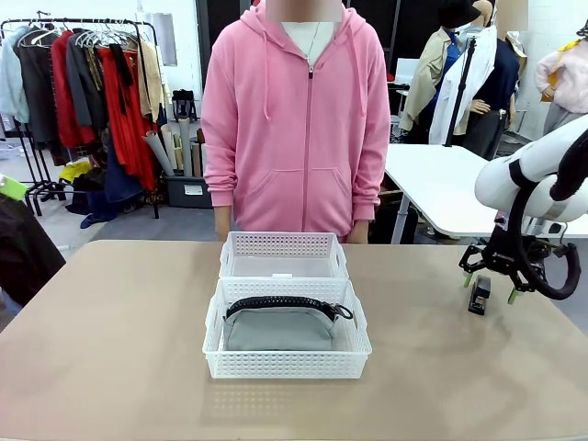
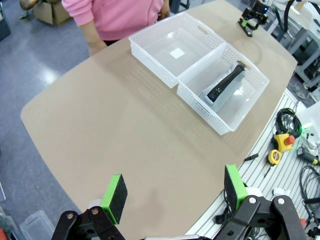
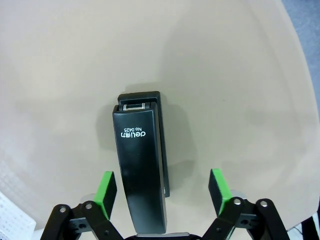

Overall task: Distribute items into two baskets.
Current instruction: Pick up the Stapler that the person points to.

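Observation:
Two white lattice baskets stand end to end at the table's middle. The near, wider basket [image 1: 287,365] [image 2: 200,107] holds the grey pouch [image 1: 280,328] [image 2: 226,86] with its black strap handle on top. The far basket [image 1: 283,243] [image 2: 150,62] has nothing in it but a white label. The small black stapler [image 1: 479,296] [image 3: 140,165] lies on the table at the right. My right gripper [image 1: 491,283] [image 3: 162,192] is low over it, open, with a green pad on each side and not touching. My left gripper [image 2: 174,192] hangs open high above the table's left part, holding nothing.
A person in a pink hoodie [image 1: 296,119] stands at the far edge behind the baskets, hands down. Off the table edge, tools and cables [image 2: 290,142] lie on a slatted bench. A white table [image 1: 441,188] stands behind on the right.

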Action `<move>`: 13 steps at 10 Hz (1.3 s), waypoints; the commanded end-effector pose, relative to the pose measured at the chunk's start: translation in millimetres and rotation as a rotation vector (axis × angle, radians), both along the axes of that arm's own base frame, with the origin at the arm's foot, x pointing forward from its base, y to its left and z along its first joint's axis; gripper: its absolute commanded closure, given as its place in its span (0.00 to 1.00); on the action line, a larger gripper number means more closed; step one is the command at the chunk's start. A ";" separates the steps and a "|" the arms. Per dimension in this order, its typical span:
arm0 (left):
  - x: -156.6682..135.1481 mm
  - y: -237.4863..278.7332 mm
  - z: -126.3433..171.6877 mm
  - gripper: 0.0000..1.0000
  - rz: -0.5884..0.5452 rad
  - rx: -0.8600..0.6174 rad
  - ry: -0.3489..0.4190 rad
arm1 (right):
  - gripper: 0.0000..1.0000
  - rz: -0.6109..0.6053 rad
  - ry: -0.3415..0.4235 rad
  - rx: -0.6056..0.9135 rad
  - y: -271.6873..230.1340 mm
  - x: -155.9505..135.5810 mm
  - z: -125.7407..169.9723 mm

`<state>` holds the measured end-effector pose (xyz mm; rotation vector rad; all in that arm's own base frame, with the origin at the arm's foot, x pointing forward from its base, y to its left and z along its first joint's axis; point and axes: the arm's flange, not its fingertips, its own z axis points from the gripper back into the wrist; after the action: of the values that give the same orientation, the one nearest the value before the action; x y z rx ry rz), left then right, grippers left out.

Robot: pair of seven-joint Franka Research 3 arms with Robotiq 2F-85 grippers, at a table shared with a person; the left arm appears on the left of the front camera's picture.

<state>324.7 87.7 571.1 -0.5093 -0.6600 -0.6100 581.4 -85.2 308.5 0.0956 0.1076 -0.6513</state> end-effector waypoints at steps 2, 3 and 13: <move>1.2 0.1 -0.6 0.00 -0.014 -0.018 -0.016 | 0.37 -0.010 0.010 -0.047 4.7 5.7 -4.6; 1.2 0.1 -0.6 0.00 -0.014 -0.018 -0.016 | 0.51 -0.005 0.009 -0.044 5.3 5.8 -5.2; 1.2 0.1 -0.6 0.00 -0.014 -0.018 -0.016 | 1.00 0.013 0.008 -0.003 6.5 1.4 -6.7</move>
<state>324.7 87.7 571.1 -0.5097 -0.6599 -0.6104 582.5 -79.1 305.6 0.0912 0.1118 -0.6383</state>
